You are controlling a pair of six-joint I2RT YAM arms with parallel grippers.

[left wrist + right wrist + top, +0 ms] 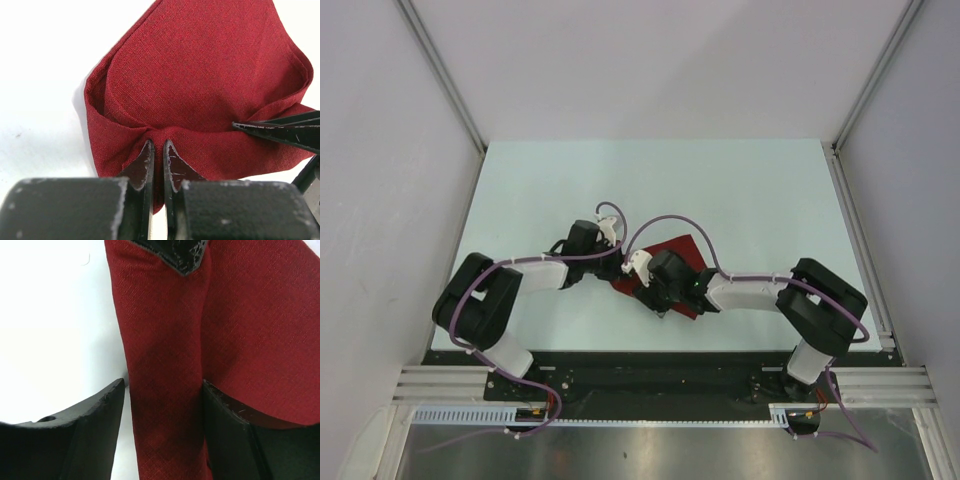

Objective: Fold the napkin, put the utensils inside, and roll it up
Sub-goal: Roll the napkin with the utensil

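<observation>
The dark red napkin [682, 255] lies bunched and folded on the table, mostly under both wrists. In the left wrist view the napkin [200, 75] shows a raised fold, and my left gripper [157, 142] is shut on its near edge, puckering the cloth. My right gripper [163, 385] stands open astride a narrow folded strip of the napkin [165, 340]; its right finger [225, 415] touches the cloth, its left finger stands apart from it. The right gripper's fingertips [280, 131] reach in beside the left one. From above, the left gripper [620, 270] and right gripper [645, 290] meet at the napkin's left corner. No utensils are in sight.
The pale table [720, 190] is walled by white panels on the left, right and back. A metal rail [860, 240] runs along its right edge. Both arm bases sit on the black strip [650, 375] at the near edge.
</observation>
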